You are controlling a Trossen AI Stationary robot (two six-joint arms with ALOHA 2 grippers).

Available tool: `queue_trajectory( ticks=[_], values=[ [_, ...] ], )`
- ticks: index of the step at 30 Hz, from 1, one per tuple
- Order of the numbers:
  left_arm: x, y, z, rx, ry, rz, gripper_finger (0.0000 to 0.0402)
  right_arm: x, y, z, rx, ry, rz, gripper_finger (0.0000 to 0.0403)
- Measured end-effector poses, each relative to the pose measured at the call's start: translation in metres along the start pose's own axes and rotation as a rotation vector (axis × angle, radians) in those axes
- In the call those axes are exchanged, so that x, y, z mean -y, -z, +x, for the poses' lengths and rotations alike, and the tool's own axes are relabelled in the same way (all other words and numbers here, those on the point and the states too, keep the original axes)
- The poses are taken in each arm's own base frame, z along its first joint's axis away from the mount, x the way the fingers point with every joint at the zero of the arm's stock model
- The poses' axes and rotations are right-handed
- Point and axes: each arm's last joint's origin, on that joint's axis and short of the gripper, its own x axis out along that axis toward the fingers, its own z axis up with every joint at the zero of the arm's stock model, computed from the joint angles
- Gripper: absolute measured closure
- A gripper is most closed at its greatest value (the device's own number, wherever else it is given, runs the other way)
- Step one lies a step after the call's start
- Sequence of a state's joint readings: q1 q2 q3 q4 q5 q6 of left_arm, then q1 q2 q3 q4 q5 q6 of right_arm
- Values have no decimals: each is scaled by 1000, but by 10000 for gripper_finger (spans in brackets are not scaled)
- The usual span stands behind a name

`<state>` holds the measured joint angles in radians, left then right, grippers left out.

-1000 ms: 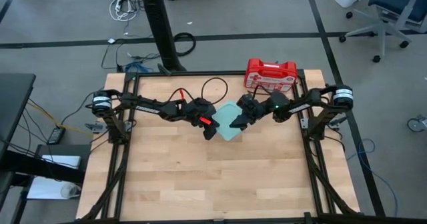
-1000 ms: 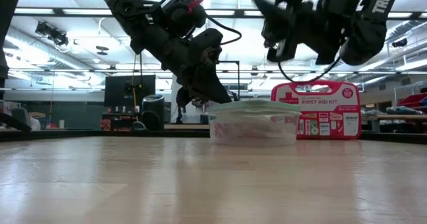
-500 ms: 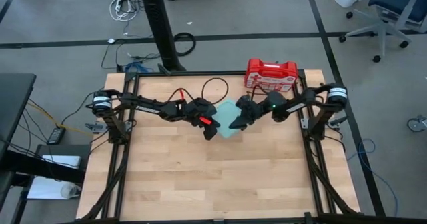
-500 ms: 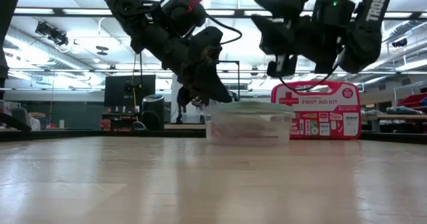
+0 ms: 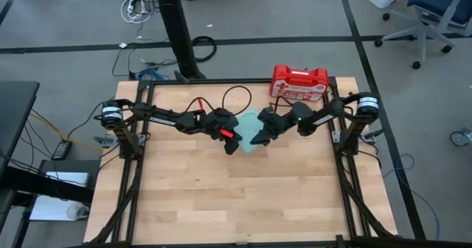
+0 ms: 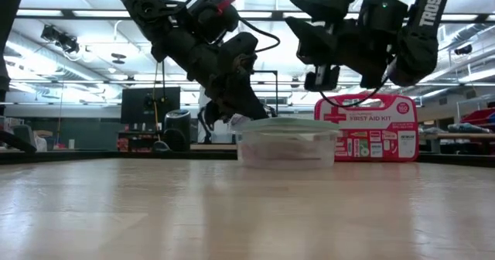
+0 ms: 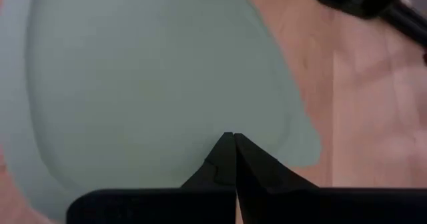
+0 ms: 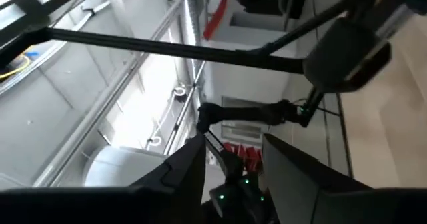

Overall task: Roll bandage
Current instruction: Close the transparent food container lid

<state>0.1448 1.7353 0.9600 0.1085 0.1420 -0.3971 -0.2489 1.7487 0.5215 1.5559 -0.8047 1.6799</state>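
A clear plastic container (image 6: pixel 285 148) with a pale green lid (image 5: pixel 249 124) stands at the table's middle. The bandage is out of view. My left gripper (image 7: pixel 230 139) is shut, its tips on the lid at the container's left end (image 6: pixel 234 118). My right gripper (image 8: pixel 233 164) is open with nothing between its fingers. It hangs above the container's right half (image 6: pixel 317 51), tipped slightly upward, and I cannot tell whether it touches the lid. My left gripper rests its shut fingertips (image 7: pixel 225 151) on the top of the lid (image 7: pixel 200 111), near the lid's left edge. The fingers slant down from the table's left. The container stands flat on the table under them.
A red hard first-aid case (image 5: pixel 299 82) stands at the table's far right edge, behind the container. Bare wooden tabletop (image 5: pixel 236 196) stretches across the near half. Black frame rails run along both sides of the table.
My right gripper has sunk a little and gone toward the table's left, farther over the lid. The container has slid slightly toward the table's left.
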Motion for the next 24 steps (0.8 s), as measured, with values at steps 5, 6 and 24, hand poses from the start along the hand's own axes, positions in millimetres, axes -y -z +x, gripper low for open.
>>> queue_trajectory(
  ticks=[5,6,24],
  values=[
    [0,0,0,2,-3,16,401,-9,-2,3,-6,-20,12,254],
    [0,-1,0,10,-10,34,401,-10,-2,3,-10,-27,7,254],
    [59,-3,-19,227,-742,947,401,-14,4,15,-129,-63,-530,254]
  ],
)
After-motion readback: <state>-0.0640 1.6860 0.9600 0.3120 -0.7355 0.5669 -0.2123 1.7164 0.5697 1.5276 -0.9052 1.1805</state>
